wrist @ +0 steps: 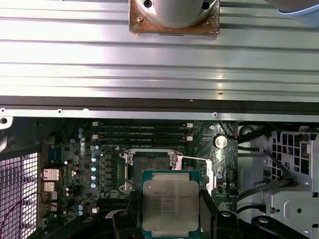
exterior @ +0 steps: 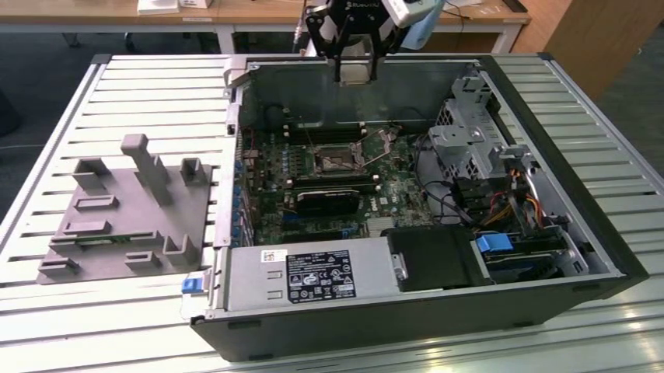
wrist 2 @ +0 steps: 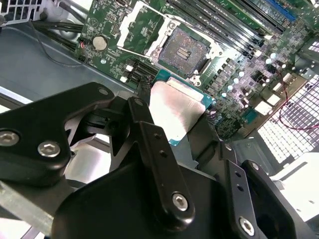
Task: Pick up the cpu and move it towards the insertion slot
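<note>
Slatted metal table [exterior: 135, 93] under open computer case [exterior: 581, 256]; claw [wrist: 172, 219] grasping cpu [wrist: 171, 205], above insertion slot [wrist: 152, 162].

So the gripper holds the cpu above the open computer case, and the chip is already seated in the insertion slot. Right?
Not seated. In the second wrist view the gripper grips the cpu in the air, short of the insertion slot, whose socket sits bare. The rest holds: it hangs above the open computer case.
</note>
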Controlling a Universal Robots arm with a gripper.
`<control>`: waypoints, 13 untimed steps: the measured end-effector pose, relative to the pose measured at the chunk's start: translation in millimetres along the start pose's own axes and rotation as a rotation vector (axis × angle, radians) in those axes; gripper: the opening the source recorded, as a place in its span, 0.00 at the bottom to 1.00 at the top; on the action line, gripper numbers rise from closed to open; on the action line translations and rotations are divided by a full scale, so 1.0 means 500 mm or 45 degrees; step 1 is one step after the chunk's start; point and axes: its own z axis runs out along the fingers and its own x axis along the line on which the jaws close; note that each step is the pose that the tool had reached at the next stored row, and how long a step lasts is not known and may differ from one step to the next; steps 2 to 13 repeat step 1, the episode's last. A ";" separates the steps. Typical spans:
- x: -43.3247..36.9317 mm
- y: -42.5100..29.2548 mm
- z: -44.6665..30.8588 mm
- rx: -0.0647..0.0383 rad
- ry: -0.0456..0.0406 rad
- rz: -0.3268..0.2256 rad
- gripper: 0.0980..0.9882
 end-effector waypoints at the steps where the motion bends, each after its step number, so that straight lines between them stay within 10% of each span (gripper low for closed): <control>1: 0.000 0.000 0.000 0.000 0.000 0.000 0.50; 13: 0.000 0.000 0.000 0.000 0.000 0.000 0.50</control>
